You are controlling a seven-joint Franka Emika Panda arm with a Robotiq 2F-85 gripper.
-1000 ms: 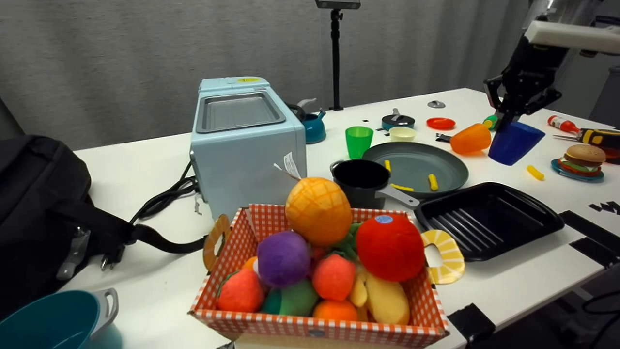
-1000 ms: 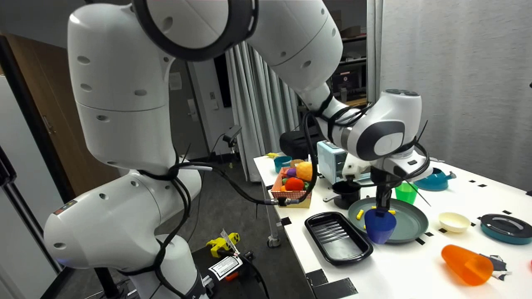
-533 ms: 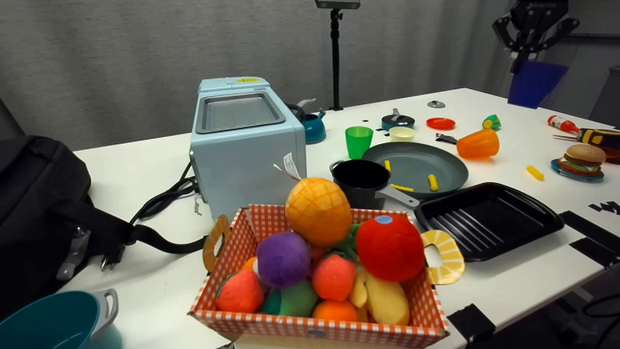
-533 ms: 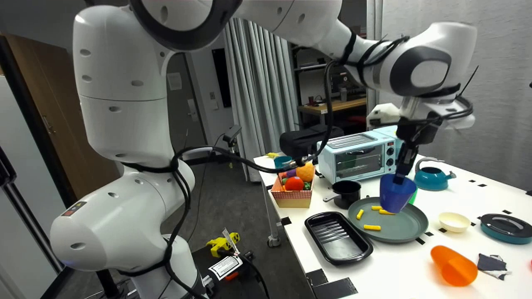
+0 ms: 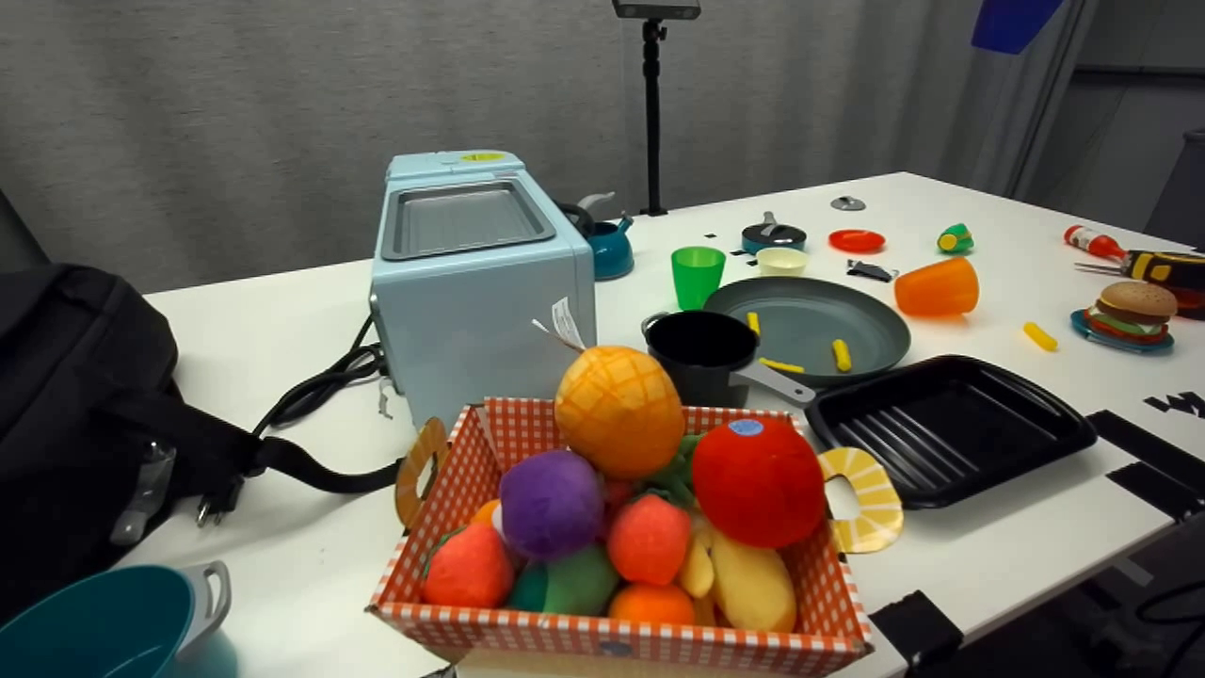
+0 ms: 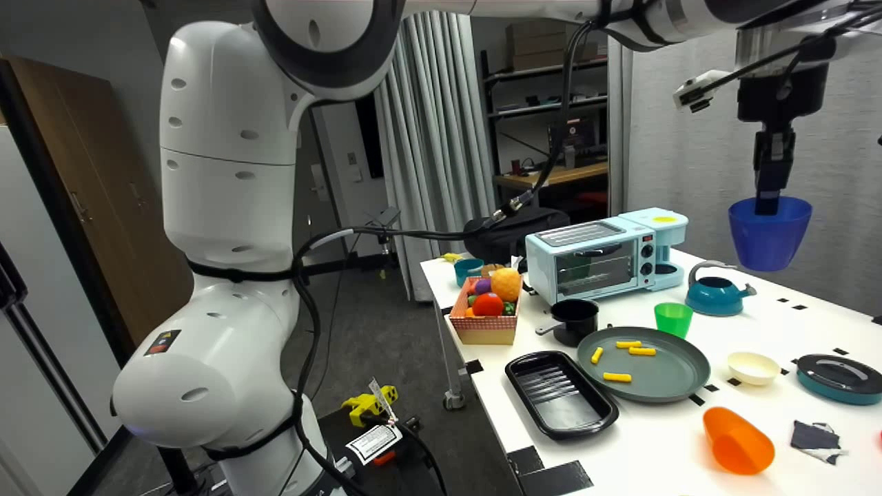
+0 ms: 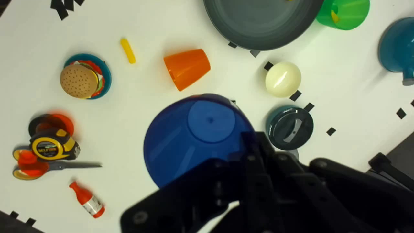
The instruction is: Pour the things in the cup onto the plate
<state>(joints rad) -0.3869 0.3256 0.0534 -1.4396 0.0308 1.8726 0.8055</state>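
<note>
My gripper (image 6: 768, 200) is shut on the wall of the blue cup (image 6: 768, 238) and holds it upright, high above the table. In the wrist view the gripper (image 7: 255, 137) pinches the rim side of the blue cup (image 7: 194, 149), whose visible inside looks empty. In an exterior view only the bottom part of the blue cup (image 5: 1017, 21) shows. The dark grey plate (image 6: 672, 375) lies on the table away from the cup, with several yellow sticks (image 6: 617, 377) on it. The plate also shows in the wrist view (image 7: 262, 29). Some small orange-red things are in view.
An orange cup (image 6: 739, 441) lies on its side near the plate. A black tray (image 6: 561, 396), black pot (image 6: 577, 320) and green cup (image 6: 673, 318) stand around the plate. A cream bowl (image 6: 753, 368), toaster oven (image 6: 596, 265) and fruit basket (image 5: 612, 631) are nearby. One yellow stick (image 7: 128, 51) lies on the table.
My gripper has raised the blue cup from low near the plate to high above the table, moving right in an exterior view. The orange cup has rolled a little. The plate's sticks stay put.
</note>
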